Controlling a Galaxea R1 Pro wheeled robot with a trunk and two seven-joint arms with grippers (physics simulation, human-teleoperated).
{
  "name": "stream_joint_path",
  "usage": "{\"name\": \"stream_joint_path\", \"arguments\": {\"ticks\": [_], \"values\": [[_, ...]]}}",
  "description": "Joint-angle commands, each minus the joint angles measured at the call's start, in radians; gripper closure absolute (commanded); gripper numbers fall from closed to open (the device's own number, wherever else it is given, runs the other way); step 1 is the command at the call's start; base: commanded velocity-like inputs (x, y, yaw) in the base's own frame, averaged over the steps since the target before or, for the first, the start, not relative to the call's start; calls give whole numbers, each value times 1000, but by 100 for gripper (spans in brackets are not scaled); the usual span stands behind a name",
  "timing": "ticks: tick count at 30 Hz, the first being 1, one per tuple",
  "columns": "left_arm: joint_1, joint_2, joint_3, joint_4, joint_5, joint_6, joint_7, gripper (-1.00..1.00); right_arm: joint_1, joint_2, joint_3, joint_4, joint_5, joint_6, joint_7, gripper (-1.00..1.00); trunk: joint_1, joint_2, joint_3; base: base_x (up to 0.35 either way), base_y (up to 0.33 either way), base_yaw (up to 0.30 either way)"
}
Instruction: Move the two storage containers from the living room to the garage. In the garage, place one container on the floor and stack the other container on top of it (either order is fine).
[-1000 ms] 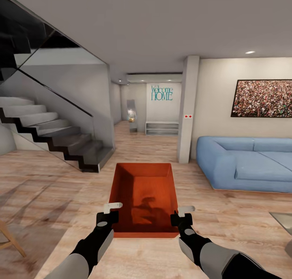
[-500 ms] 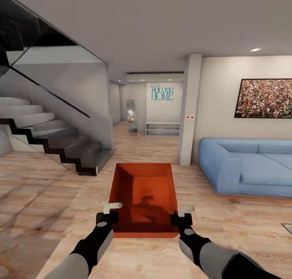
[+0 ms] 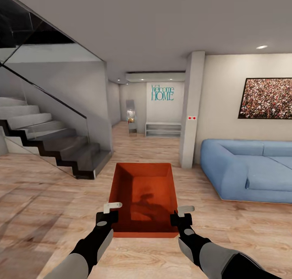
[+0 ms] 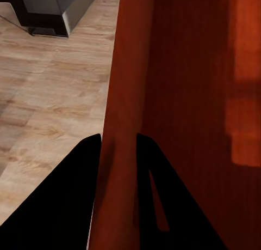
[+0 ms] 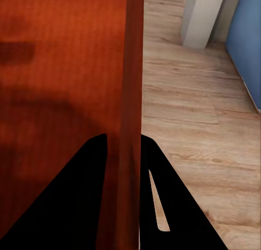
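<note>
I hold one orange-red storage container (image 3: 144, 194) in front of me, above the light wood plank floor of the living room. My left gripper (image 3: 108, 214) is shut on its left wall (image 4: 122, 125), one finger on each side. On the opposite side my right gripper (image 3: 181, 216) is shut on the right wall (image 5: 133, 97) in the same way. The bin is open-topped and empty, with my shadow on its bottom.
A dark staircase (image 3: 48, 141) with a glass rail rises at the left. A blue sofa (image 3: 251, 171) stands at the right under a framed picture (image 3: 267, 99). A white pillar (image 3: 191, 109) flanks a hallway ahead with a "Welcome HOME" wall sign (image 3: 162, 93) and a low shelf (image 3: 163, 129).
The whole view has shifted as the robot moves forward: stairs slide left, sofa and picture slide right. The bin stays held in the same place between both grippers.
</note>
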Motion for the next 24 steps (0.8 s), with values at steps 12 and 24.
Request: {"name": "stream_joint_path", "arguments": {"ticks": [12, 24], "values": [[-1, 13, 10, 1, 73, -33, 12, 100, 0, 2, -31, -1, 7, 4, 11, 100, 1, -1, -2, 321, 0, 0], [-1, 13, 10, -1, 73, -33, 13, 100, 0, 2, -31, -1, 7, 4, 11, 100, 1, -1, -2, 321, 0, 0]]}}
